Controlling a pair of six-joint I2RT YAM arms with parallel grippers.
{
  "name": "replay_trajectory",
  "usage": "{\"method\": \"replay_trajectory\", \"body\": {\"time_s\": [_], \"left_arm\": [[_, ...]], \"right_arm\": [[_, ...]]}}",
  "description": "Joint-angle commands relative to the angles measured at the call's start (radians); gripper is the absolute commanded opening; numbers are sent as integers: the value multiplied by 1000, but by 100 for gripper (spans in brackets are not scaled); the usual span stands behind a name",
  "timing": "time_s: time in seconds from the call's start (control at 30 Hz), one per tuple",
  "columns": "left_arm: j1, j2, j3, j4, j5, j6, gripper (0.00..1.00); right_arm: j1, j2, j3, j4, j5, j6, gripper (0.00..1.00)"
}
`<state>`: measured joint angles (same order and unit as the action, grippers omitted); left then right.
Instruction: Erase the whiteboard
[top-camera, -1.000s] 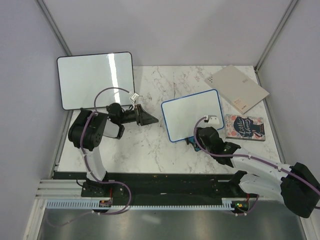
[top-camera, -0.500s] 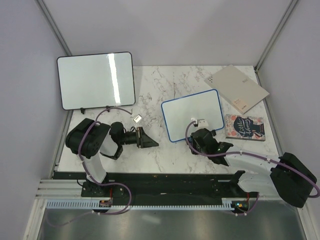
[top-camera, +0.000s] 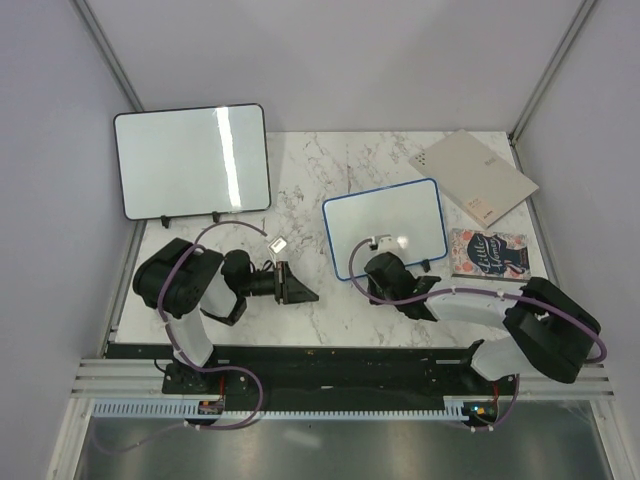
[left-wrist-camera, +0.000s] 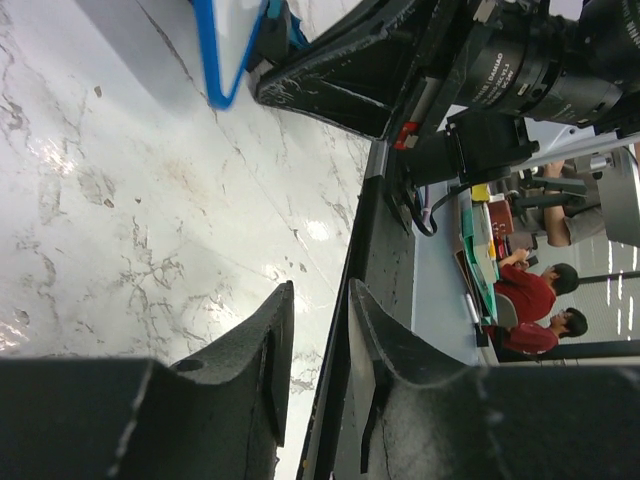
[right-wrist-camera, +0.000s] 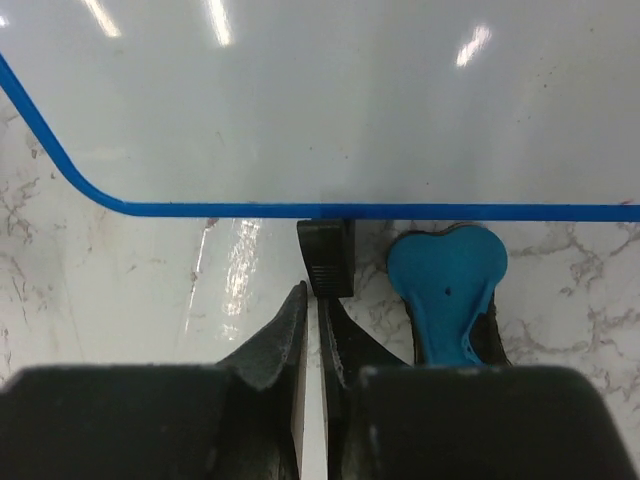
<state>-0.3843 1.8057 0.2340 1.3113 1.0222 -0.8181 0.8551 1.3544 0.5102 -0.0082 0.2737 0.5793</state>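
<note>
1. Left pincer: fingers narrowly apart, nothing between them, close over the worktop.
2. Right pincer: fingers all but together, tips at a black foot under the near edge of the whiteboard. A blue piece lies just beside.
3. The whiteboard sits right of centre on the worktop.
4. Black-framed board: far left corner.

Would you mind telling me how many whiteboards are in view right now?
2. The blue-framed whiteboard stands on feet on the table, right of centre. The larger black-framed whiteboard sits at the far left corner. No other seems hidden.
</note>
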Motion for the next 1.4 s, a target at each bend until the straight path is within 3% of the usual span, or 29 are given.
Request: {"method": "replay_trajectory", "body": {"time_s": [0.0, 0.4, 0.57, 0.73, 0.83, 0.93, 1.37], "left_arm": [[-8, -19, -10, 351, -1, 50, 34], [-11, -23, -21, 351, 1, 46, 33], [-21, -23, -7, 350, -14, 40, 34], [-48, -6, 48, 336, -54, 28, 36], [-74, 3, 100, 264, -98, 49, 35], [-106, -3, 163, 91, -184, 140, 34], [-229, -92, 350, -466, -600, 326, 30]], "right_arm": [[5, 115, 88, 25, 64, -21, 13], [5, 374, 335, 20, 38, -142, 8], [10, 214, 263, 19, 34, -104, 13], [10, -12, 176, -56, 152, -52, 29], [9, -150, 153, -160, 297, -15, 32], [1, -228, 137, -264, 401, 27, 31], [-63, -100, 168, -424, 487, 134, 31]]}}
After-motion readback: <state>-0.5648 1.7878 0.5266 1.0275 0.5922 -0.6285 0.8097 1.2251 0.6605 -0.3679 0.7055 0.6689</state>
